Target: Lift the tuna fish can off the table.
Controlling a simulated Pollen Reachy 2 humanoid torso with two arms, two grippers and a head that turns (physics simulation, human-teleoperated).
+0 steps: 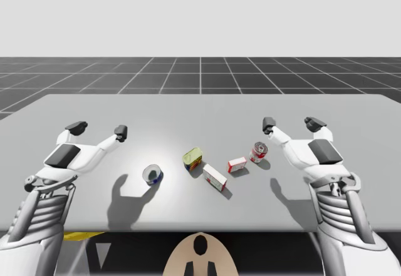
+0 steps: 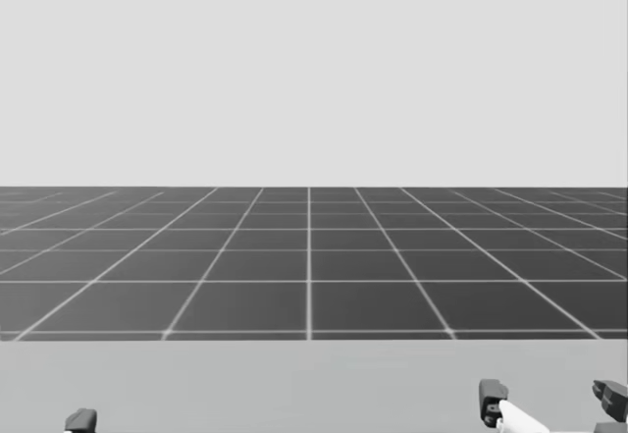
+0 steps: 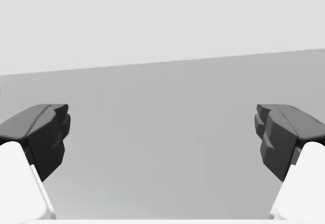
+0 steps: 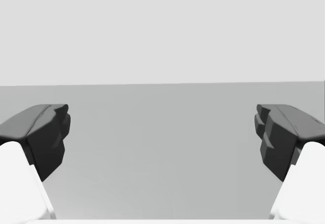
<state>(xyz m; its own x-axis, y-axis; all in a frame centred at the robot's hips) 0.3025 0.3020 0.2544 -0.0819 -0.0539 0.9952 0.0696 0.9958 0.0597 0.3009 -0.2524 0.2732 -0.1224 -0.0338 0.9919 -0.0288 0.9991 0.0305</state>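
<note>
Hovering over the left side of the desk (image 1: 351,110), your left gripper (image 1: 98,128) is spread wide and holds nothing. In the left wrist view its dark fingers (image 3: 48,132) stand far apart, with bare grey desk ahead of them. Your right gripper (image 1: 292,124) hangs over the desk's right side in the same way, its jaws wide apart and nothing in its grasp. In the right wrist view its fingers (image 4: 282,132) frame plain desk top. The tuna can (image 1: 152,174), a low round tin with a blue side, sits flat toward the desk's near edge, a little left of the middle. It is apart from both grippers and closer to the left one, and the left arm's shadow (image 1: 125,198) lies on the desk just beside it. To the can's right, near the desk's middle, a yellow-green can (image 1: 192,158) lies tilted. A long white-and-red box (image 1: 214,177) is just beside it, toward the near edge. Further toward the right edge come a small red-and-white box (image 1: 237,164) and then a red can (image 1: 259,152), which stands upright near your right gripper. Beyond the desk's far edge a dark gridded floor (image 2: 309,256) runs to a pale horizon.
</note>
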